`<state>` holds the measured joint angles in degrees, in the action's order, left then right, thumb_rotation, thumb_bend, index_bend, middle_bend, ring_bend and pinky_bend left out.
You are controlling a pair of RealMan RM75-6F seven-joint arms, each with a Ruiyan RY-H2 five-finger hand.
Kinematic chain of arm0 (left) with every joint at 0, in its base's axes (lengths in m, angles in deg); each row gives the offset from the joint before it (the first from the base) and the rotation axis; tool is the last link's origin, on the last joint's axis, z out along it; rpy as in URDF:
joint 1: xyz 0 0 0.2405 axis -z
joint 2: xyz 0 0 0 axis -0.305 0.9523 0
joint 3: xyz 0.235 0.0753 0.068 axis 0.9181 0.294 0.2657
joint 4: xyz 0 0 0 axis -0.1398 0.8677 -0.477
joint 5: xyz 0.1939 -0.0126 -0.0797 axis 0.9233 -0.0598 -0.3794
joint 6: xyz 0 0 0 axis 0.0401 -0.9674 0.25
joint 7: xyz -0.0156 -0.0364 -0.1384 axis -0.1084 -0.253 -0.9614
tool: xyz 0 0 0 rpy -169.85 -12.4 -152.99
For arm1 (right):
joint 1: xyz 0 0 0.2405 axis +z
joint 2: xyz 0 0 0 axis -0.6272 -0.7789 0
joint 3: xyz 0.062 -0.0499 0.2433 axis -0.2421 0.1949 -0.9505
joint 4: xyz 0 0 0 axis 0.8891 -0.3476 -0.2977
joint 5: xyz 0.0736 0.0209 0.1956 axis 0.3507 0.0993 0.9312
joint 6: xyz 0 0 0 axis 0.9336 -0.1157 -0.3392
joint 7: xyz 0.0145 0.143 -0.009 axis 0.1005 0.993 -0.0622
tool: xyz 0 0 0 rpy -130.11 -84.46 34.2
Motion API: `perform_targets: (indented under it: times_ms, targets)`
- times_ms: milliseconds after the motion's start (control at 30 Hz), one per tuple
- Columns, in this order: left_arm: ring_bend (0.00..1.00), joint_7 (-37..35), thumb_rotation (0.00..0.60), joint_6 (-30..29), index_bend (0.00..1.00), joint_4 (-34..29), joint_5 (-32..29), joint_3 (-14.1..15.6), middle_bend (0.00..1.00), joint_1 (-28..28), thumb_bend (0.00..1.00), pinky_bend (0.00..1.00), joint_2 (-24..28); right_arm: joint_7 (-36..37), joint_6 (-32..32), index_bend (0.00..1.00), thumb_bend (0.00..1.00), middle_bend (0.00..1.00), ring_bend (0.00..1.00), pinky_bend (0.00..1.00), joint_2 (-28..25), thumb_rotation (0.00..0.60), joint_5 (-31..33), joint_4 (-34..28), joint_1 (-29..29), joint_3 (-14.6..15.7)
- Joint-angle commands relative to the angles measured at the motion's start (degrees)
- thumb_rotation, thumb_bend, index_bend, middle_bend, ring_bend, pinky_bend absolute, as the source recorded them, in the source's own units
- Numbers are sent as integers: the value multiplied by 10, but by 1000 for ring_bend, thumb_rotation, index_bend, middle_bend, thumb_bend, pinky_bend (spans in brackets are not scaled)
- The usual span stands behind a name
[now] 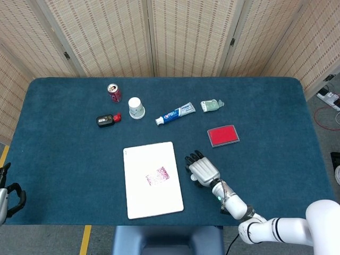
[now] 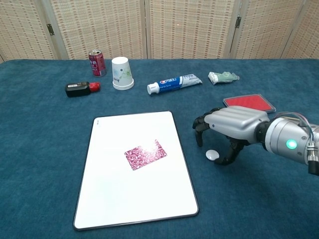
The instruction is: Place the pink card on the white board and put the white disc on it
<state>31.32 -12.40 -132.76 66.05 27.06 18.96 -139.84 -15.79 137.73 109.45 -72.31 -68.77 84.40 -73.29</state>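
The pink card [image 2: 145, 155] [image 1: 158, 176] lies flat near the middle of the white board [image 2: 114, 199] [image 1: 139, 159]. On the blue cloth just right of the board sits the small white disc [image 2: 213, 155]; the head view shows it partly, at my hand's left edge. My right hand [image 2: 227, 124] [image 1: 201, 170] hovers palm down right over the disc, fingers curled downward around it with nothing in its grip. The thumb reaches down just right of the disc. Only part of my left hand [image 1: 7, 195] shows at the head view's left edge.
Along the far side stand a red can [image 2: 96, 62], an upturned white cup [image 2: 122, 73], a black and red device [image 2: 79, 88], a toothpaste tube [image 2: 174, 83] and a crumpled wrapper [image 2: 223, 76]. A red pad [image 2: 249, 102] lies behind my right hand.
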Motion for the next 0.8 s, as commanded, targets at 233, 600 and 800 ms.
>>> perform_targets:
  times_ms: [233, 600, 800]
  targets:
    - [58, 0, 600, 3, 111, 3, -2, 0, 47, 0, 155, 0, -2, -13, -9, 387, 332, 176, 103, 51, -1, 600, 12, 1, 0, -1]
    - [58, -1, 600, 4, 111, 4, -2, -1, 47, 1, 155, 0, -3, -24, -10, 419, 332, 184, 106, 53, 2, 600, 18, 1, -2, -4]
    - [58, -2, 600, 4, 111, 5, -3, 0, 47, 0, 156, 0, -4, -31, -12, 434, 331, 188, 109, 54, 4, 600, 23, 4, -1, -6]
